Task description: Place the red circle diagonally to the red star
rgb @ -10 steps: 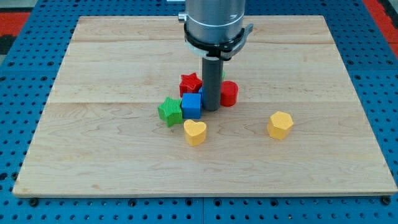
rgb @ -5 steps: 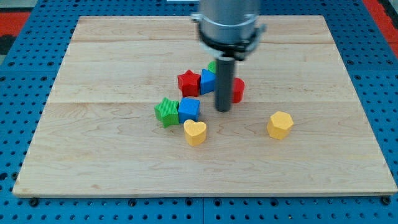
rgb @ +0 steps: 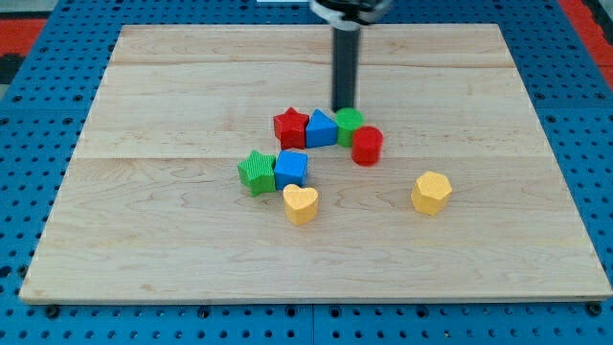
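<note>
The red circle [rgb: 367, 146] stands near the board's middle, just right of and below a green block [rgb: 350, 122]. The red star [rgb: 290, 127] lies to its left, with a blue triangular block [rgb: 321, 128] between the star and the green block. The red circle sits slightly lower in the view than the star. My tip [rgb: 343, 108] is just above the green block, toward the view's top, apart from the red circle.
A green star [rgb: 256, 172] and a blue cube [rgb: 291, 169] sit side by side below the red star. A yellow heart [rgb: 301, 203] lies below them. A yellow hexagonal block [rgb: 431, 193] is at the right. The wooden board [rgb: 144, 240] rests on a blue pegboard.
My tip has moved from below the blocks, beside the red circle, up to above the green block. The red circle has shifted slightly right and down; the arm's body has mostly left the view.
</note>
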You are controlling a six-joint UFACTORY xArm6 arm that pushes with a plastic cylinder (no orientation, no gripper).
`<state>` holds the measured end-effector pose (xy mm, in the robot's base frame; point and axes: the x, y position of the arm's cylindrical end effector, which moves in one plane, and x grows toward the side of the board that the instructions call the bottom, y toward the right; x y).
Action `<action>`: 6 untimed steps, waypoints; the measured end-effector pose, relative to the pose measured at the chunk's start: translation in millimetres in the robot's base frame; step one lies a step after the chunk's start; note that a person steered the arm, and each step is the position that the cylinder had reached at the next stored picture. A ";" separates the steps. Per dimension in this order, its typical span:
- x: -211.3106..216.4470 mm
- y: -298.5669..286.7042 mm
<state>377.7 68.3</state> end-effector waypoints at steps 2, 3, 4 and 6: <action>52.2 102.4; 91.7 97.2; 99.6 48.8; 86.4 -23.5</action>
